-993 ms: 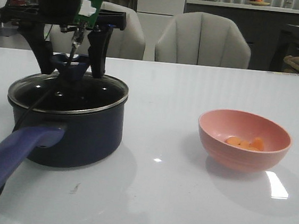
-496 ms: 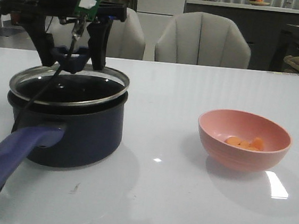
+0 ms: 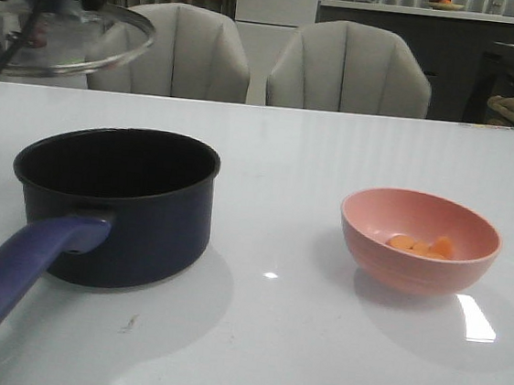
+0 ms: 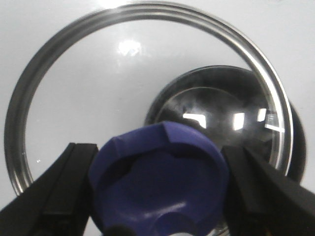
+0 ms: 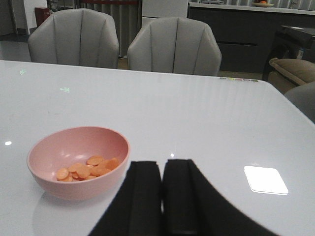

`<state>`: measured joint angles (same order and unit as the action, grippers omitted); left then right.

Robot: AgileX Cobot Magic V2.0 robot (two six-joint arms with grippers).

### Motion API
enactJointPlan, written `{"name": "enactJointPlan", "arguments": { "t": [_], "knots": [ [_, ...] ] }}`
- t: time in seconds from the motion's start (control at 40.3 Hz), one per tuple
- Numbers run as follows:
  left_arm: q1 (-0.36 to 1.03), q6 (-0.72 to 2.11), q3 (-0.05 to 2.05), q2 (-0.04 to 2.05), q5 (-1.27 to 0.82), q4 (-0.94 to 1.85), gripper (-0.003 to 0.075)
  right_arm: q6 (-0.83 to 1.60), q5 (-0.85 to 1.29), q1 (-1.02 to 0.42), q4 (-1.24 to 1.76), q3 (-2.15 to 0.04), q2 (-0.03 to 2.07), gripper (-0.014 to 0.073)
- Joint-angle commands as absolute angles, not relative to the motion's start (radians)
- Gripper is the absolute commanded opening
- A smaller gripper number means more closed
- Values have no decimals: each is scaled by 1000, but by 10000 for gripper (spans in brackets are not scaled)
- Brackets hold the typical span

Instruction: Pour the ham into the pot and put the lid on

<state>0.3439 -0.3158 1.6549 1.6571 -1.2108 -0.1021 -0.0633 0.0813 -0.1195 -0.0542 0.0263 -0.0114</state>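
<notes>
L gripper (image 4: 157,196) clamped on lid (image 3: 66,39) knob, lid held high above open pot (image 3: 114,200), ham (image 3: 422,245) in pink bowl (image 3: 420,241), R gripper (image 5: 162,189) fingers pressed together, empty.

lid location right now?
The lid is held up in the air by the left gripper at the front view's upper left, above and behind the open pot.

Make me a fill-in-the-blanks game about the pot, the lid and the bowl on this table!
1. The orange-pink ham slices lie inside the ____ bowl.
2. The left gripper is closed on the round glass lid's navy-blue ____.
3. The dark navy saucepan with the long purplish-blue handle has no ____ on it.
4. The right gripper's black fingers are ____.

Missing words: pink; knob; lid; shut
</notes>
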Motion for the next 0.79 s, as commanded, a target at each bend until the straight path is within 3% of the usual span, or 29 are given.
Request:
{"name": "enactJointPlan", "arguments": {
  "t": [0.0, 0.397, 0.77],
  "knots": [
    [272, -270, 1628, 1555, -1172, -131, 362, -62, 0, -118, -62, 22, -31, 161],
    [-116, -8, 1239, 1396, -943, 51, 362, -62, 0, -118, -62, 22, -31, 161],
    [-137, 81, 1036, 1493, -763, 126, 362, -62, 0, -118, -62, 22, -31, 161]
  ]
}}
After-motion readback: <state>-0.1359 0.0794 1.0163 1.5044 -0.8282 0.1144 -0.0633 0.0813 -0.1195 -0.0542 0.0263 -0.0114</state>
